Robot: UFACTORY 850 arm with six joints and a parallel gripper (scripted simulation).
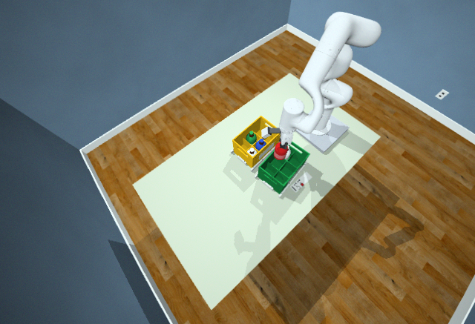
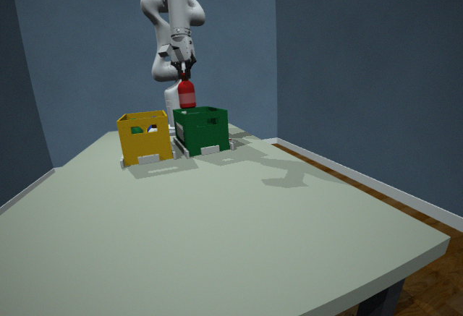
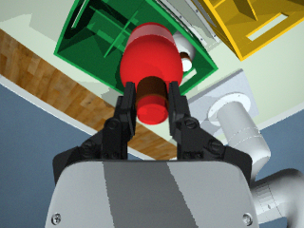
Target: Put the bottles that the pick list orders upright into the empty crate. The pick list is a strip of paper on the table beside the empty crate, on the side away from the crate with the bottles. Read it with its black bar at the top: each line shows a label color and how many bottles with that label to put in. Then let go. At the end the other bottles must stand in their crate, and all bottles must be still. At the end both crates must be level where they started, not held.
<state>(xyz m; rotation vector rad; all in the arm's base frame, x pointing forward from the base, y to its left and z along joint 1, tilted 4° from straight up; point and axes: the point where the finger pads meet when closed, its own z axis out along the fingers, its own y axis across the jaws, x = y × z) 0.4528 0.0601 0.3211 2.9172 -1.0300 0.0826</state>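
Nearer the tabletop's robot-end edge than its opposite edge, in the top view, the green crate (image 1: 270,179) (image 2: 202,133) (image 3: 62,49) stands beside the yellow crate (image 1: 241,153) (image 2: 145,144) (image 3: 236,49). Over the green one is the red bottle (image 1: 280,152) (image 2: 187,94) (image 3: 151,59); the yellow one holds a green bottle (image 1: 251,137), a blue bottle (image 1: 260,144) and a white-capped bottle (image 1: 251,151).

Seen from the exterior, the red bottle hangs above the green rim, long axis near vertical, neck up, with a paler band round its body. The gripper (image 1: 283,144) (image 2: 183,75) (image 3: 152,93) is clamped on its neck.

At the wrist, its dark brown neck and bright red cap point toward the gripper; a white bottle (image 3: 183,45) stands in the green crate just beside it.
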